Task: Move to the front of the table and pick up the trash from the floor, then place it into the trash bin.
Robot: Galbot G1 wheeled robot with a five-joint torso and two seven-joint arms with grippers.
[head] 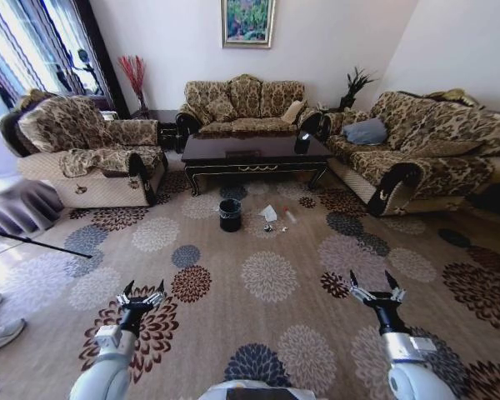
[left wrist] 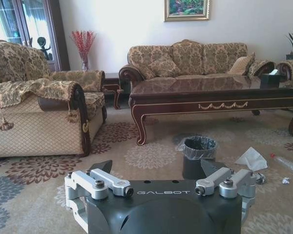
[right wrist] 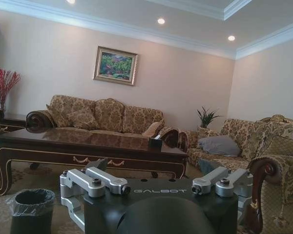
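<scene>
Trash [head: 271, 214] lies on the patterned carpet [head: 267, 275] in front of the bench [head: 254, 152], just beside the trash bin [head: 229, 214] on the side toward the right-hand sofa [head: 417, 146]: a crumpled white tissue, a slim clear tube and a few tiny scraps. The left wrist view shows the same group close by the trash bin [left wrist: 198, 156], with the tissue [left wrist: 251, 158] nearest it, the tube [left wrist: 285, 162] farther out and a scrap [left wrist: 284, 180] beside that. The right wrist view shows the trash bin [right wrist: 31, 210] by the leg of the bench [right wrist: 88, 146], a framed painting [right wrist: 115, 66] on the wall above the back sofa [right wrist: 100, 117], and lit ceiling spots. "GALBOT" is printed in pale letters on each wrist housing. Both arms reach forward high over the carpet, well short of the trash bin, wrists level. The left gripper [head: 142, 293] is released, its dark fingers [left wrist: 103, 166] spread and holding nothing. The right gripper [head: 373, 286] is likewise spread apart and holds nothing. An armchair [head: 87, 154] stands to the left of the bench.
</scene>
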